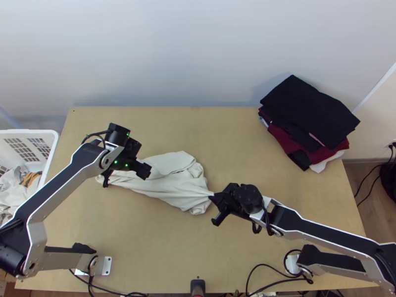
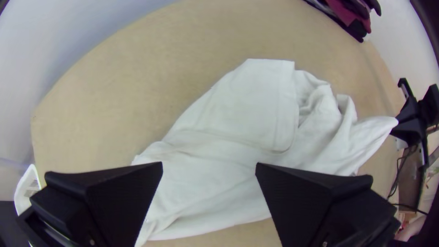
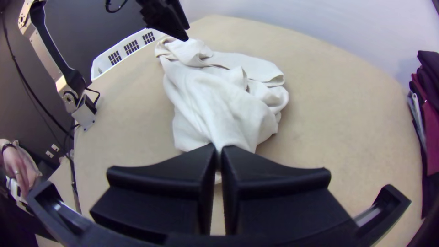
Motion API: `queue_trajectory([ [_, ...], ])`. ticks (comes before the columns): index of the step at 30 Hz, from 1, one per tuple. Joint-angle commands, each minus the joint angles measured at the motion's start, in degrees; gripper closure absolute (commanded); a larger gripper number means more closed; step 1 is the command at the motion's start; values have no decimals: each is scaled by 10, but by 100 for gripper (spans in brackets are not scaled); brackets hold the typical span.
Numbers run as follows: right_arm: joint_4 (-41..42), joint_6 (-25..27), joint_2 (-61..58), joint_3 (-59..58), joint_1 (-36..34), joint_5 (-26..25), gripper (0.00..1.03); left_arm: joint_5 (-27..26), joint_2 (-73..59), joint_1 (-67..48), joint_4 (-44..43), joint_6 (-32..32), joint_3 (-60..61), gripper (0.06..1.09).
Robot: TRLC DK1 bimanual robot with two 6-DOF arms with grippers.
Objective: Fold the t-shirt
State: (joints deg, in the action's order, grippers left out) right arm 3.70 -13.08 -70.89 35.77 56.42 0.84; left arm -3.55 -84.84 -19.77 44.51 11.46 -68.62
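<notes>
Loosely bunched, the off-white t-shirt point(image 1: 173, 187) lies across the left and middle of the light wooden table point(image 1: 163, 242), a flap turned over on its far side and its right end drawn to a narrow point. That point is pinched in the right gripper point(image 1: 214, 197), whose fingers are clenched on the cloth. Over the shirt's left part hangs the left gripper point(image 1: 124, 175), its fingers spread wide and grasping nothing. Farther out, at the table's far right corner, sits a stack of folded clothes: a black garment point(image 1: 309, 111) on top, a maroon one point(image 1: 284, 142) beneath it and white cloth point(image 1: 327, 161) lower down. Beyond the table's left edge stands a white plastic laundry basket point(image 1: 51, 144) containing rumpled garments point(image 1: 14, 185).
</notes>
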Motion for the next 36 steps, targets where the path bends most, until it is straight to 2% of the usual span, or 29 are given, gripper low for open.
queue_trajectory([
  [1,-2,-12,-16,16,-3,-7,100,4,-34,3,3,34,-18,10],
  [11,-2,-17,-24,22,-13,-7,100,3,-107,-2,-44,44,-17,12],
  [12,-2,-16,-24,23,-16,-7,100,1,-111,-3,-49,43,-15,21],
  [13,-2,-16,-24,23,-17,-7,100,-1,-111,-4,-58,41,-12,35],
  [14,-2,-16,-24,23,-18,-7,100,-2,-111,-4,-85,38,-3,58],
  [15,-2,-16,-24,23,-19,-7,100,-1,-107,-4,-116,36,8,85],
  [16,-2,-16,-24,23,-22,-7,100,-1,-105,-4,-141,35,13,106],
  [19,-5,-16,-20,23,-32,-7,100,-2,-111,6,-137,33,-4,105],
  [22,-15,-16,-14,26,-45,-7,100,-11,-111,33,-140,2,-28,105],
  [25,-22,-16,-11,26,-49,-7,100,-40,-98,51,-112,-13,-46,105],
  [29,-25,-17,-7,22,-49,-7,100,-42,-82,47,-30,-71,-106,103],
  [34,-25,-23,-9,19,-47,-7,100,-92,-101,39,67,-144,-154,71],
  [36,-25,-27,-11,21,-47,-7,100,-93,-117,31,92,-153,-150,67],
])
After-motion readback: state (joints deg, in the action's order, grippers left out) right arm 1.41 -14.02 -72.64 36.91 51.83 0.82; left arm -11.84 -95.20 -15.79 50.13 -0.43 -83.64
